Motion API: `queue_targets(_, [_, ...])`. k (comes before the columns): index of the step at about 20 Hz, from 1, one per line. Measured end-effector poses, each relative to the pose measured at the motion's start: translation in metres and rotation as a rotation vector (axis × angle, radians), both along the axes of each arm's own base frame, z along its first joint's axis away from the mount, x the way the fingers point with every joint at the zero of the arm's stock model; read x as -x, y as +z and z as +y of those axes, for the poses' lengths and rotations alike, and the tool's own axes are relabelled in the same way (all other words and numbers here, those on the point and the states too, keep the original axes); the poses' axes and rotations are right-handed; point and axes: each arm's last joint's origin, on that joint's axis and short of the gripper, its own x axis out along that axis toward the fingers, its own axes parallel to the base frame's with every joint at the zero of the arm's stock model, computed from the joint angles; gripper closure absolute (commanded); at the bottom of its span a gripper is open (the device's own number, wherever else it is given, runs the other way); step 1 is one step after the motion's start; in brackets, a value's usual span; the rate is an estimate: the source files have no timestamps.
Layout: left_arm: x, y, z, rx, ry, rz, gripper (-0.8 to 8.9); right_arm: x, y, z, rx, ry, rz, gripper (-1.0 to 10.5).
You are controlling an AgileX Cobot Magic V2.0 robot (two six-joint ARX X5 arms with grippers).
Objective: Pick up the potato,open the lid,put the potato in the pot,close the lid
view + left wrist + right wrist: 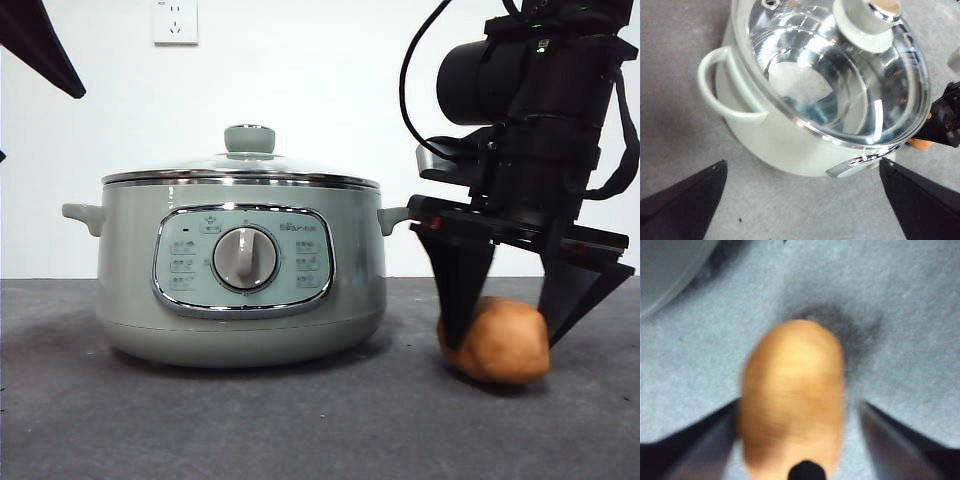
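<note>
The orange-brown potato [497, 340] lies on the grey table just right of the pot [240, 270]. My right gripper [505, 340] is lowered over it, jaws open, one on each side of the potato [792, 395], which fills the right wrist view between the jaws of that gripper [799, 407]. The glass lid [240, 172] with its pale-green knob [249, 138] sits closed on the pot. My left gripper [802, 162] hovers open and empty to the left of the pot [775, 140].
The left arm shows only as a black tip [40, 45] at the top left corner. A wall socket [175, 20] is on the white wall behind. The pot's right handle [392, 218] is close to the right arm.
</note>
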Motion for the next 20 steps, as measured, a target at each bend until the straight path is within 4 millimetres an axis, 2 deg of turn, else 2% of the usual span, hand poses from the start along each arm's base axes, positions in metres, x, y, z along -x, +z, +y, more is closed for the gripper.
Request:
queue_targets(3, [-0.010,0.014,-0.011,-0.001,-0.044,-0.026,2.79,0.001,0.001,0.000,-0.002,0.001,0.005,9.5])
queue_targets(5, [-0.022,0.025,-0.023,-0.020,-0.074,-0.042,2.79,0.005,0.008,-0.003,-0.003,-0.001,0.004,9.5])
queue_targets(12, [-0.073,0.048,-0.082,-0.109,-0.163,-0.061,2.79,0.041,0.067,-0.023,-0.062,-0.012,-0.091,9.5])
queue_targets(16, [-0.098,0.052,-0.115,-0.139,-0.205,-0.107,2.79,0.061,0.085,-0.034,-0.069,-0.034,-0.088,9.5])
queue_targets(20, [-0.114,0.046,-0.140,-0.214,-0.187,-0.117,2.80,0.073,0.095,-0.041,-0.069,-0.038,-0.086,9.5])
